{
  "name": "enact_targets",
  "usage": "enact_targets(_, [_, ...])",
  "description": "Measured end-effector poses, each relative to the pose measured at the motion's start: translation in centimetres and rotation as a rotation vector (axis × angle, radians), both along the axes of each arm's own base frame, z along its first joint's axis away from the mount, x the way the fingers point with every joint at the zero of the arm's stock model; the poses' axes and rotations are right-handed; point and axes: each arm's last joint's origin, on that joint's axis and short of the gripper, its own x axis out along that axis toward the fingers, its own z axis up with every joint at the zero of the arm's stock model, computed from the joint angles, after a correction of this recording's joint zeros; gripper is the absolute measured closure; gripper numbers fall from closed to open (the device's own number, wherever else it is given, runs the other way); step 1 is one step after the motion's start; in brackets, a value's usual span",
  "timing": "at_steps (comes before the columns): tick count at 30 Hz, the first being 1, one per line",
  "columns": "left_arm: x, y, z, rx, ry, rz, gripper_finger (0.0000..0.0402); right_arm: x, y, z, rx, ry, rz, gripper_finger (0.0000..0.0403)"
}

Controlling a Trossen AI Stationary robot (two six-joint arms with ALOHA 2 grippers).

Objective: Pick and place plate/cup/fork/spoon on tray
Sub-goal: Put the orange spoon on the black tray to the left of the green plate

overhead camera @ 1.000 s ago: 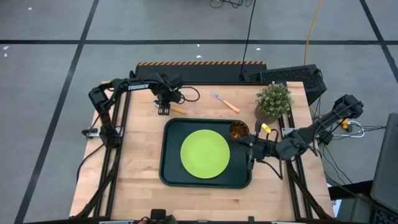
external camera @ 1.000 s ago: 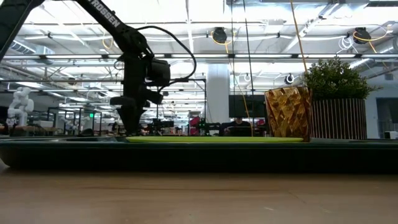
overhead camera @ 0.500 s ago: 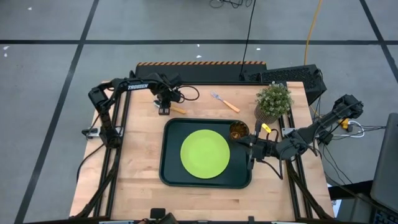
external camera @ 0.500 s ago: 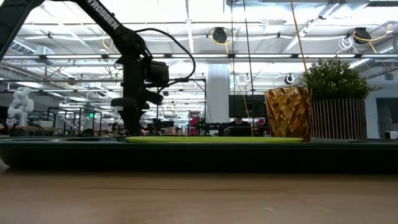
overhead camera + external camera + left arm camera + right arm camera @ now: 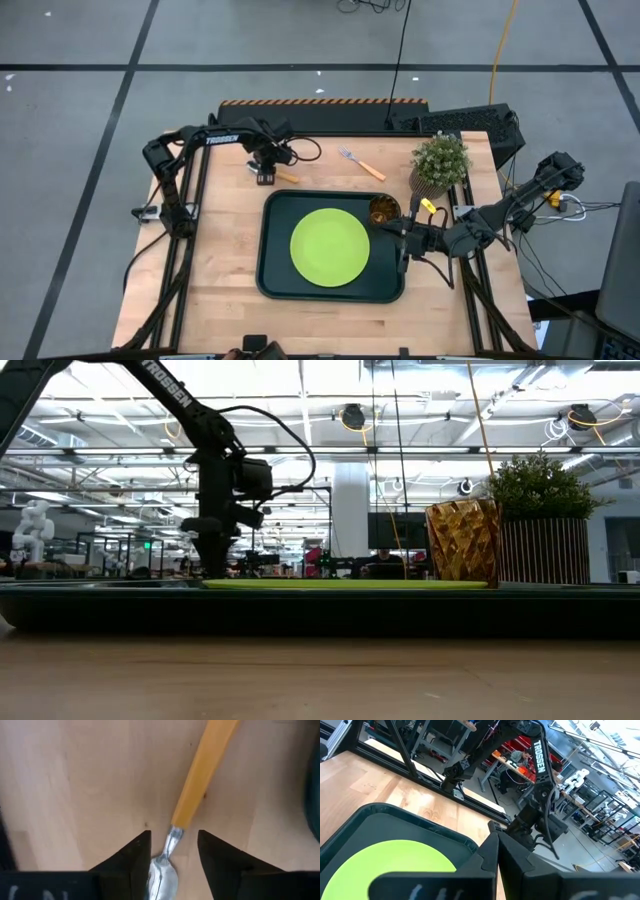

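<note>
Broadly, the table (image 5: 220, 290) carries everything, and most of its middle is taken by the tray (image 5: 275, 280), a dark rectangle with a raised rim. On the tray lies the lime-green plate (image 5: 330, 247), flat and roughly centred, and the amber cup (image 5: 382, 210) stands upright in the tray's far right corner, just beside the plate. A potted plant (image 5: 440, 160) sits off the tray, on the table beyond that corner.

Two pieces are not yet on the tray. The fork (image 5: 360, 164) lies on bare wood beyond the tray's far edge, tines pointing away from the tray, well apart from either arm. The spoon (image 5: 192, 812) lies near the tray's far left corner, directly under the left gripper (image 5: 172, 847). In the left wrist view its jaws are spread, one on each side of the spoon's thin metal neck where bowl meets orange handle, with a gap on both sides (so nothing is pinched yet). The handle's long axis runs forward out from between the jaws, roughly crosswise to their closing line, which suits a pinch at the neck; the left arm is clearly the nearer one.

The right gripper (image 5: 403, 250) waits over the tray's right rim beside the cup, jaws pressed together and holding nothing.
</note>
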Motion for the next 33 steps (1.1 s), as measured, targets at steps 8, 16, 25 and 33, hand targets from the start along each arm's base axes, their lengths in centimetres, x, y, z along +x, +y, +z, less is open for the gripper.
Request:
enact_targets(8, [0.4,0.4,-2.2,0.009,0.073,-0.002,0.0214,0.0,0.0,0.0,0.001,-0.001,0.0,0.0403])
enact_targets(16, [0.3,0.5,-2.4,-0.029,0.059,-0.019,0.0277,0.2,-0.4,0.0,0.0,0.0,-0.018,0.0403])
enact_targets(25, [0.0,0.4,-2.0,0.029,0.12,-0.02,0.0373,0.2,-0.5,0.0,0.0,0.0,-0.026,0.0403])
enact_targets(33, [-0.5,0.3,1.5,0.039,0.195,-0.016,0.0373,0.2,-0.5,0.0,0.007,-0.002,-0.027,0.0403])
